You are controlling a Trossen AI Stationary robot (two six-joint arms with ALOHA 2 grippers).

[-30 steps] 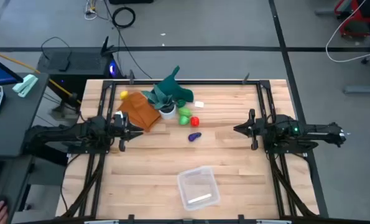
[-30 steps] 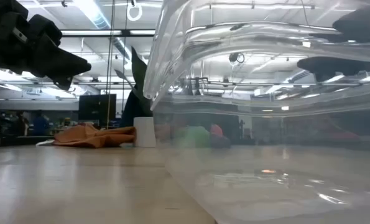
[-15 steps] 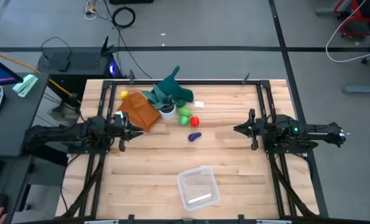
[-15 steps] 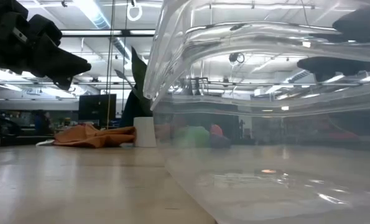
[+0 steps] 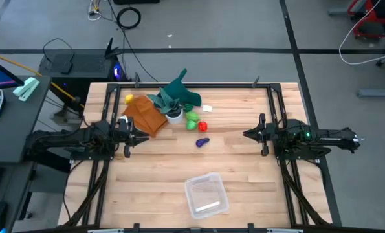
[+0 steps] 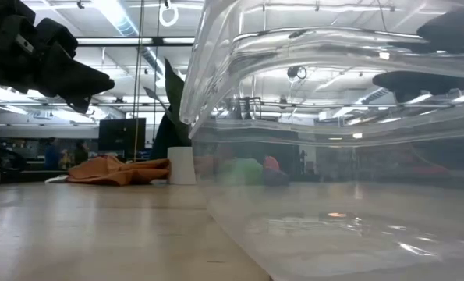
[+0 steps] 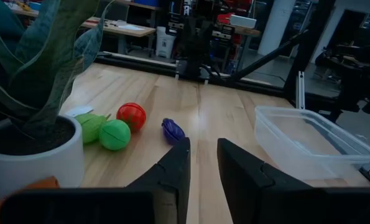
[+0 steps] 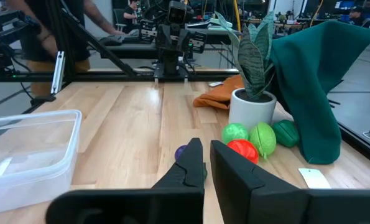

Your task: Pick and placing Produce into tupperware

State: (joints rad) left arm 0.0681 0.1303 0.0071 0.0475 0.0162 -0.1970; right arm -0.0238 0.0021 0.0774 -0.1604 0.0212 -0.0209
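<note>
The toy produce lies near the table's far middle: a yellow piece beside the orange cloth, three green ones, a red one and a purple one. The clear tupperware stands flat on its base near the near edge, holding nothing. My left gripper hovers at the table's left, level, pointing right, its fingers a narrow gap apart. My right gripper hovers at the right, pointing left, shut. The produce lies between the two, most of it about midway.
A white pot with teal-green leaves stands just left of the green pieces. An orange-brown cloth and a dark teal cloth lie around it. A small white card sits to the right. Bare wood shows between the purple piece and the tupperware.
</note>
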